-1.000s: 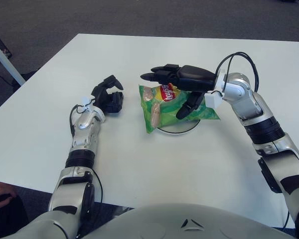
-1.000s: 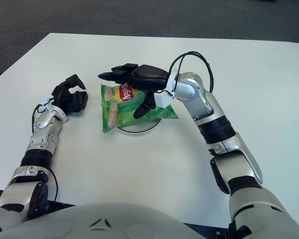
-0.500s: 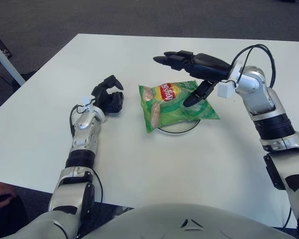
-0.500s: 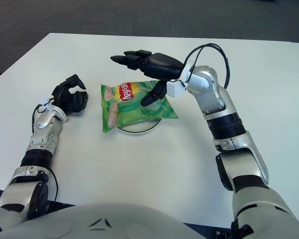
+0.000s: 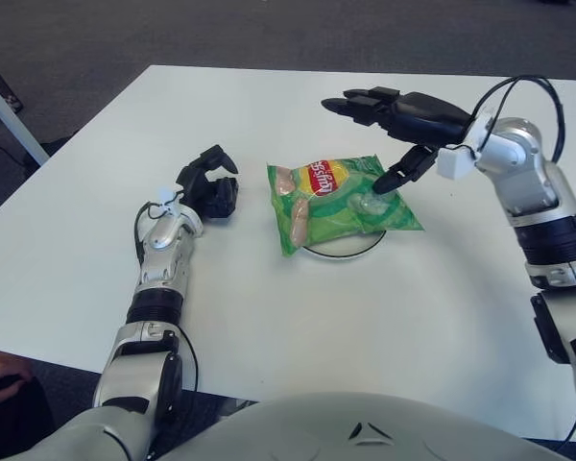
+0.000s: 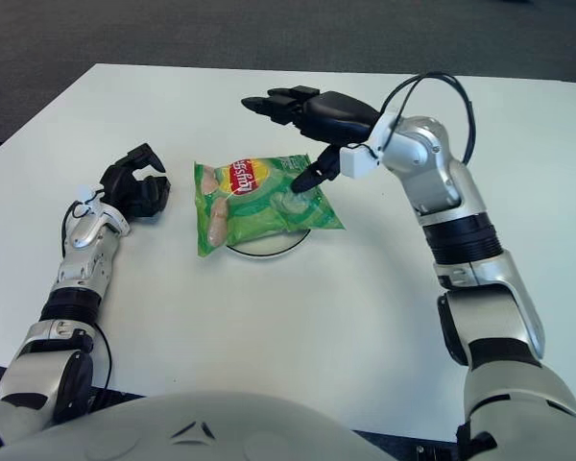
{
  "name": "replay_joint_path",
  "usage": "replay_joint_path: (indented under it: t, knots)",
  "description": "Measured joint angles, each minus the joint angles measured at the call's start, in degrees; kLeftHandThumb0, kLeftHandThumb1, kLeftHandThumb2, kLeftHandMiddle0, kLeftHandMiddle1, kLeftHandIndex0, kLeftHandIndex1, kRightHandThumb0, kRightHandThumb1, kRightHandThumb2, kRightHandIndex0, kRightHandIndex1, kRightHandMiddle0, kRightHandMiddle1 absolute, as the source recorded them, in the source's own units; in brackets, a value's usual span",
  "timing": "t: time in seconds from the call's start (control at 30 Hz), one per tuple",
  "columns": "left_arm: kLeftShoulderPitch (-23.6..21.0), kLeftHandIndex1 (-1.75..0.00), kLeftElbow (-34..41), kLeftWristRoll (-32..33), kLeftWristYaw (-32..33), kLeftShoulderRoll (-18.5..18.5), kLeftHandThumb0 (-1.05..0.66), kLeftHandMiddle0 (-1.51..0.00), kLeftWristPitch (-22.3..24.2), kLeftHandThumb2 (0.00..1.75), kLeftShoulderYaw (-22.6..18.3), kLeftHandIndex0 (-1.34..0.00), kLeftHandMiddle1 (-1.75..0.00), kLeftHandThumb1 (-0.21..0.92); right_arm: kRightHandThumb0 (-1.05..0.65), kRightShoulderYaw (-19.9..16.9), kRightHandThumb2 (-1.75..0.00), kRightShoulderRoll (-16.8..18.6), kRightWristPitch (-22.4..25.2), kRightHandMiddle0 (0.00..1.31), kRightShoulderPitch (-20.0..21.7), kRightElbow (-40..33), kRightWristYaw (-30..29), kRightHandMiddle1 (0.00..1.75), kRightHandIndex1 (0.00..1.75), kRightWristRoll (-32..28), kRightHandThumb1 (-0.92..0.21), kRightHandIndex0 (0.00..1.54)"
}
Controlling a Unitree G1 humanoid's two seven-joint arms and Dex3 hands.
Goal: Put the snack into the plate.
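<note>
White table (image 5: 269, 317) fills most of both views, grey carpet beyond its far edge. Robot torso sits at the near edge, both arms reaching onto the tabletop.

Right hand (image 5: 403, 120) hovers above the table just past the middle, toward the far-right side, fingers stretched out and spread, thumb hanging down just over the right end of the snack bag (image 5: 338, 200), holding nothing. Whether the thumb tip touches the bag cannot be told.

Left hand (image 5: 209, 184) shows left of the bag, toward the left edge, fingers curled loosely with nothing in them.

Snack bag is a green chip packet lying flat near the table's middle, resting on top of the plate (image 5: 341, 252). The bag covers almost all of the plate; only its near rim peeks out beneath. Task looks essentially done.

Handling judgement: bag is likely light, air-puffed, crinkly and slick, contents brittle. It would deform under squeeze and could slip. Best hold is a gentle pinch across the crimped end seam or the narrow sides, not pressing down on the middle.
</note>
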State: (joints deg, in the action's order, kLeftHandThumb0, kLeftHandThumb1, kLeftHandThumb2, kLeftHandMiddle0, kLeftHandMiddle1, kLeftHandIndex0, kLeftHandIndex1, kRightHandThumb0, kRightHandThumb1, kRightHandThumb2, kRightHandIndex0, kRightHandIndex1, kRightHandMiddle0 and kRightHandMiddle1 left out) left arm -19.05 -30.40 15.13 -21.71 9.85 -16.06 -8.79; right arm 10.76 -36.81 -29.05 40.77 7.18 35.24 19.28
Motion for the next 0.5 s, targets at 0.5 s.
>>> replay_joint_path:
  t: [0.5]
  knots:
    - [0.04,-1.75,-0.29,0.07,0.06,-0.08,-0.49,-1.33,0.0,1.34,-0.32,-0.63,-1.75,0.3,-1.05,-4.51,-0.37,-6.55,-2.89,0.0,-1.1,5.56,-6.05,0.29,0.14,2.83,-0.92,0.24]
